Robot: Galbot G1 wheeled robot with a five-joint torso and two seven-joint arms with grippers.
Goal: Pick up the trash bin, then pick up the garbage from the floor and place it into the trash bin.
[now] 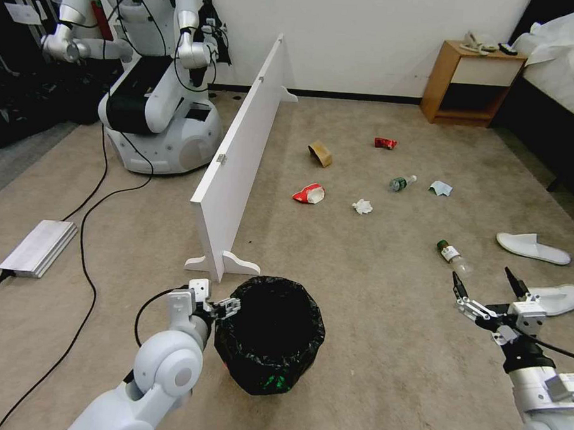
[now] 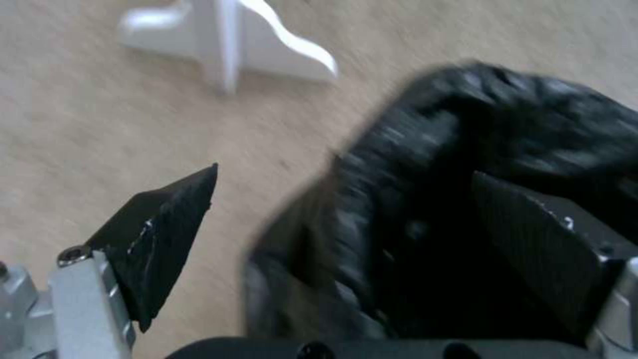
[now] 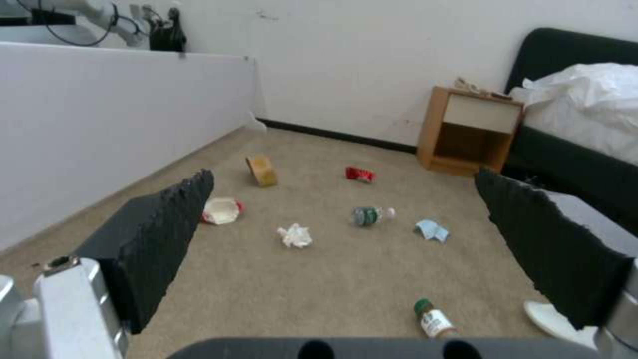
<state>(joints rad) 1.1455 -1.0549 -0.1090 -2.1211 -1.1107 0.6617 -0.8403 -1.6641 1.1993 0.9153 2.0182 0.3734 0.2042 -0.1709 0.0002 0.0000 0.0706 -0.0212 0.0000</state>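
Observation:
The trash bin, wrapped in a crinkly black bag, stands on the carpet just in front of me. My left gripper is open at its near-left rim; in the left wrist view the left gripper has one finger outside the trash bin and the other inside. My right gripper hangs open above the floor at the right. Garbage lies ahead: a red can, tan bag, red-white cup, tissue, two bottles, blue cloth and slippers.
A white partition board stands on feet just beyond the bin. Another robot is behind it at the left, with cables and a silver box on the floor. A wooden nightstand and a bed are at the far right.

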